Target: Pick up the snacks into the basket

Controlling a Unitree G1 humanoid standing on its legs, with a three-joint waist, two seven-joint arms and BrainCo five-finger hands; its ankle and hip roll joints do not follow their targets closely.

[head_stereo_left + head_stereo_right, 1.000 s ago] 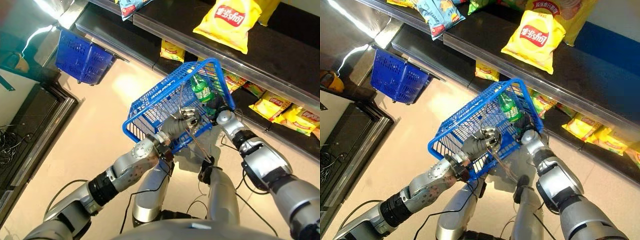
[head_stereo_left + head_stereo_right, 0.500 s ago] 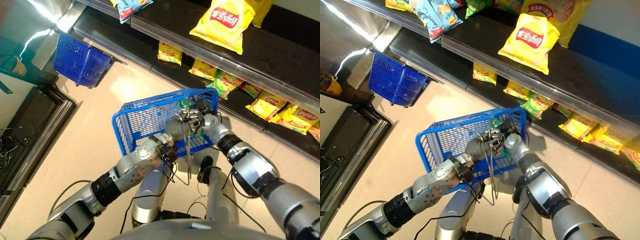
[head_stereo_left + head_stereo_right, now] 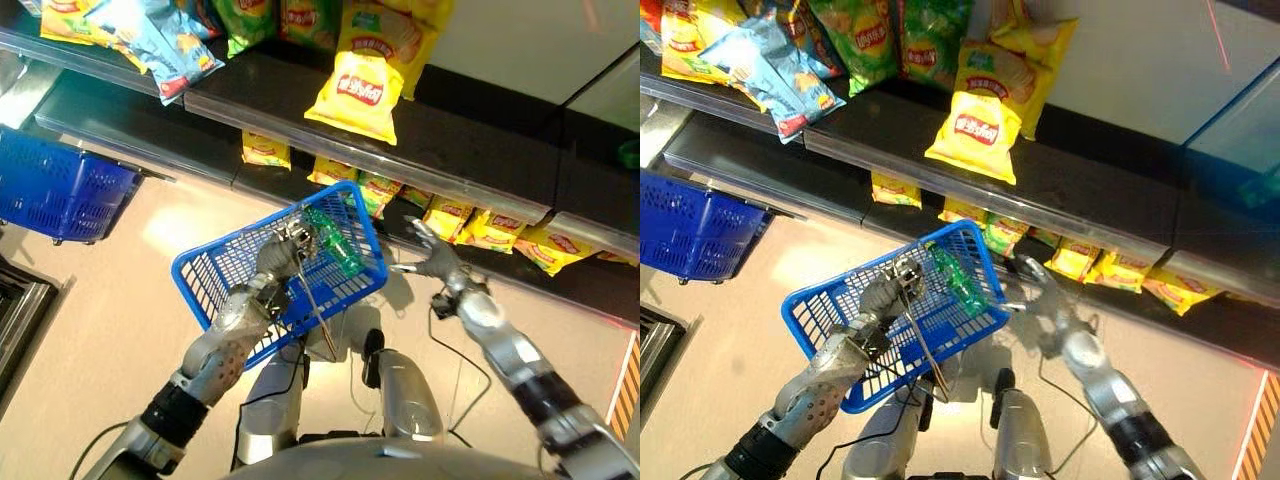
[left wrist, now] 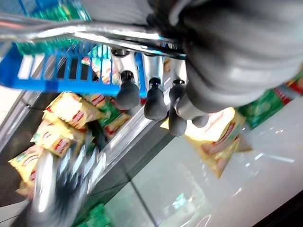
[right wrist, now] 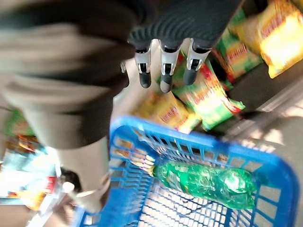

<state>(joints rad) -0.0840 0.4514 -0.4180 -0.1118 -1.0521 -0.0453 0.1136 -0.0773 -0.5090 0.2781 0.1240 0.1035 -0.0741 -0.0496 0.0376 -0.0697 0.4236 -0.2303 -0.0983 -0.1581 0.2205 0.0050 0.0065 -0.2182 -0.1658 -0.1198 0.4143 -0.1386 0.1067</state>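
Centrally, a blue wire basket (image 3: pixel 262 283) hangs tilted above the pale floor (image 3: pixel 90 330), carried by the left hand (image 3: pixel 281 248), whose fingers (image 4: pixel 153 97) are curled round the basket's metal handle (image 4: pixel 90 34). Inside the basket, against its far wall, lies a green plastic bottle (image 5: pixel 203 183) on its side. The right hand (image 3: pixel 432 257) is raised just beside the basket's right corner and apart from it, its fingers (image 5: pixel 164 71) loosely spread and holding nothing; it points toward the lower shelf (image 3: pixel 470 262). Along that lower shelf sits a row of small yellow and green snack bags (image 3: pixel 478 229), none of them in the basket. On the upper shelf (image 3: pixel 470 160) a large yellow chip bag (image 3: pixel 362 92) leans forward over the edge, with a blue snack bag (image 3: pixel 160 52) and green bags (image 3: pixel 862 38) further to the left. A second blue basket (image 3: pixel 55 195) stands on the floor at the far left, well apart from the carried one.
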